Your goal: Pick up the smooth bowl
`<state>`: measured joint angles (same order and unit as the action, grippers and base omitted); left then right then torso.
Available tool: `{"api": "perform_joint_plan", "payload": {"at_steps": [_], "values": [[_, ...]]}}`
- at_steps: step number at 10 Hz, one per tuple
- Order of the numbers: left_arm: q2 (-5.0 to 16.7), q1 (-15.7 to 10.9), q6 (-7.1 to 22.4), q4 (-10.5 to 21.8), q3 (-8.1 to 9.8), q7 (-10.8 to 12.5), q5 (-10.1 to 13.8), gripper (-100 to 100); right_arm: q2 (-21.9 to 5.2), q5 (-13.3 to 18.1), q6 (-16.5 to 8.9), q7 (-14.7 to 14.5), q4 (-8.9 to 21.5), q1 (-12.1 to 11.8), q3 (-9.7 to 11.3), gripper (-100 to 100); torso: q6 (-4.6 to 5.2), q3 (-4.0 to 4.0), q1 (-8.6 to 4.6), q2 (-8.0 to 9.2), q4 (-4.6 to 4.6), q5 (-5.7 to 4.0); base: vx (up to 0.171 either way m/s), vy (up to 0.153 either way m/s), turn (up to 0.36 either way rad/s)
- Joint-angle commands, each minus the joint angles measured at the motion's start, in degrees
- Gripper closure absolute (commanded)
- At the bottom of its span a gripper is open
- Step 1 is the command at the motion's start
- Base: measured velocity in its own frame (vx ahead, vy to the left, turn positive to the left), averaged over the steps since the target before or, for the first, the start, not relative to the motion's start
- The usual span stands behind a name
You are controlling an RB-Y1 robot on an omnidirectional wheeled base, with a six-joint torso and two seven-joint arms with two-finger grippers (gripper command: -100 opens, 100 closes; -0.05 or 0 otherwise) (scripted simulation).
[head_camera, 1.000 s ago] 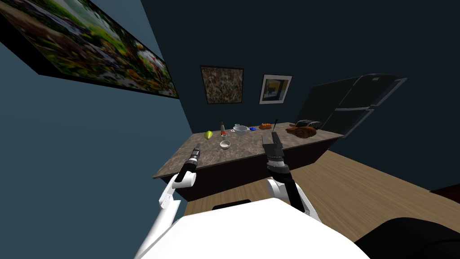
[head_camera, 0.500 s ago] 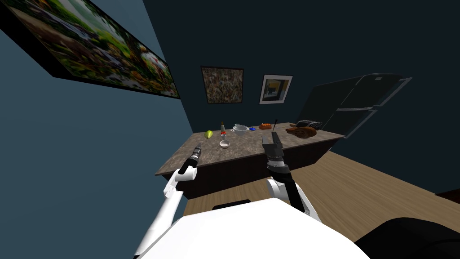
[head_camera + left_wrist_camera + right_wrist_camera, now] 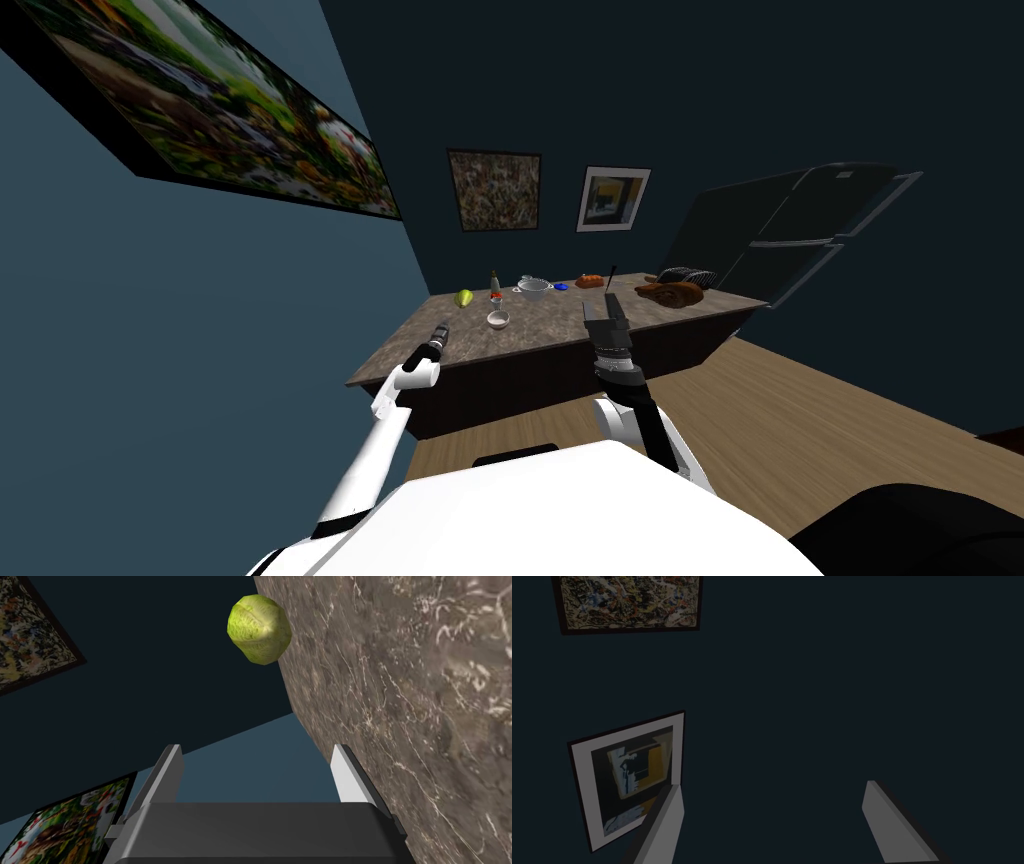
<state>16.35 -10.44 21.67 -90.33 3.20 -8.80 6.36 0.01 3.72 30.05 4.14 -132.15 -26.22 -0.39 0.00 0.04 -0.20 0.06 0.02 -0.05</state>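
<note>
L gripper (image 3: 440,329), head view: arm stretched fwd, gripper over the near L part of a brown marbled counter top (image 3: 560,322). Too small here to read its fingers. R gripper (image 3: 605,308) is held up, seen against the counter's near R part, fingers spread.

The smooth bowl (image 3: 498,319) sits on the counter top ahead of the L gripper and to its R, apart from it. It lies between the two grippers and nearer the L one. Bowl: small, pale, upright, mouth up. It is round, so it has no long axis to give.

Beyond the bowl, farther from the L gripper: a small red item (image 3: 496,297), a bottle (image 3: 494,279) (label too small to read) and a grey pot (image 3: 534,289). A green cabbage (image 3: 464,298) lies ahead of the L gripper, near the counter's L edge.

Ahead of the R gripper: a blue item (image 3: 562,287), an orange item (image 3: 590,281) and a brown lump (image 3: 672,293).

Room: dark blue walls, three framed pics, wood floor (image 3: 800,400). A dark fridge (image 3: 800,225) stands past the counter, R of the R gripper.

Left wrist view: L gripper (image 3: 256,747) has its fingers spread wide, nothing between them. The counter top (image 3: 425,701) runs alongside one finger. The green cabbage (image 3: 259,628) rests at the counter's edge, ahead of the fingertips and well apart.

Right wrist view: R gripper (image 3: 772,783), fingers spread, nothing between them.
</note>
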Motion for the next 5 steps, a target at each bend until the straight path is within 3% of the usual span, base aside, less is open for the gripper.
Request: {"api": "perform_joint_plan", "payload": {"at_steps": [1, 2, 5], "values": [[0.3, -1.8, 2.9, 2.1, 0.11, -0.2, 0.3, -100, 0.0, 0.0, 0.0, 0.0, 0.0, 0.0, 0.0, 0, 0.0, 0.0, 0.0, 0.0, 0.0, 0.0, -0.025, -0.048, 0.009], [0.3, -1.8, 3.4, 2.1, 0.11, -0.2, 0.3, -100, 0.0, 0.0, 0.0, 0.0, 0.0, 0.0, 0.0, 0, 0.0, 0.0, 0.0, 0.0, 0.0, 0.0, -0.017, -0.022, -0.003], [1.9, -7.2, 9.1, 7.3, 0.51, -0.9, 1.9, -100, 0.0, 0.0, 0.0, 0.0, 0.0, 0.0, 0.0, 0, 0.0, -0.01, 0.03, -0.02, -0.01, 0.01, -0.02, -0.049, 0.003]]}}
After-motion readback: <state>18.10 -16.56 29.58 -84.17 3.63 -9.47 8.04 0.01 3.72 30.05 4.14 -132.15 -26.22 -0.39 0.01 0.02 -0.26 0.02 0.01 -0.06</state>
